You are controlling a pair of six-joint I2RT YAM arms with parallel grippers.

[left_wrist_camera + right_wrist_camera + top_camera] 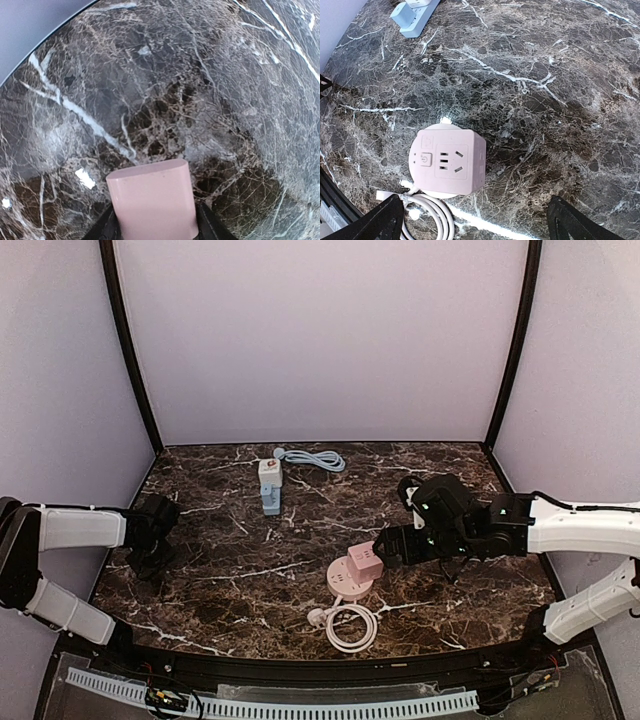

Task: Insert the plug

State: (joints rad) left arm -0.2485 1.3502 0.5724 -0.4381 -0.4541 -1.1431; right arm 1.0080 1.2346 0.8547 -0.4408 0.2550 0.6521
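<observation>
A pale pink plug [150, 195] with rounded edges fills the bottom of the left wrist view. My left gripper [155, 222] is closing on it, a black finger at each side, just above the marble near the table's left edge [150, 540]. The plug's prongs are hidden. The pink cube socket [363, 562] on its round base stands at centre front. In the right wrist view its top outlet face [451, 162] and power button show. My right gripper [475, 225] hovers wide open above it, slightly to its right [390, 545], holding nothing.
A white cord [350, 625] from the socket lies coiled near the front edge. A blue power strip [271, 498] with a white adapter [268, 470] and grey cable [315, 457] lies at the back centre. Dark frame posts flank the marble table [230, 570].
</observation>
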